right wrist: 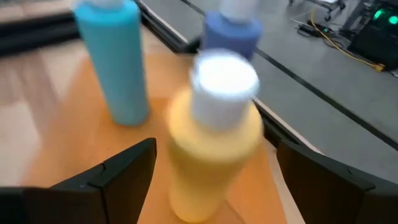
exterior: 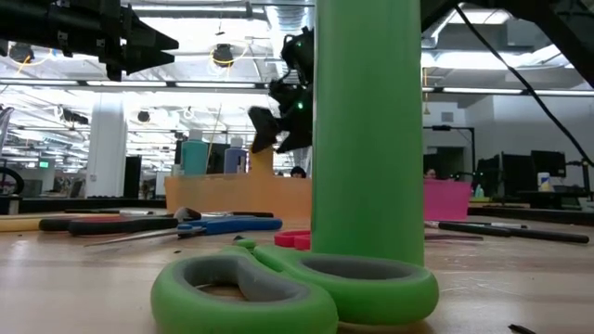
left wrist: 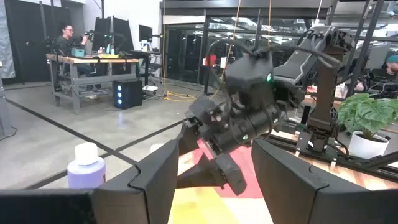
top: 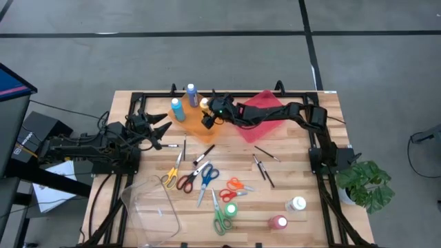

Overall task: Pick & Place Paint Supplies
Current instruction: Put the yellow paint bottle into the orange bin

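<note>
Three bottles, no labels legible; right pincer [right wrist: 211, 180] apart around yellow bottle [right wrist: 214, 152]; left pincer [left wrist: 214, 180] apart.

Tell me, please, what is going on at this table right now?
The right gripper is over the orange tray, fingers open either side of a yellow paint bottle. Two blue bottles already stand there. The left gripper waits open nearby. Scissors and brushes lie unsorted on the table.
</note>
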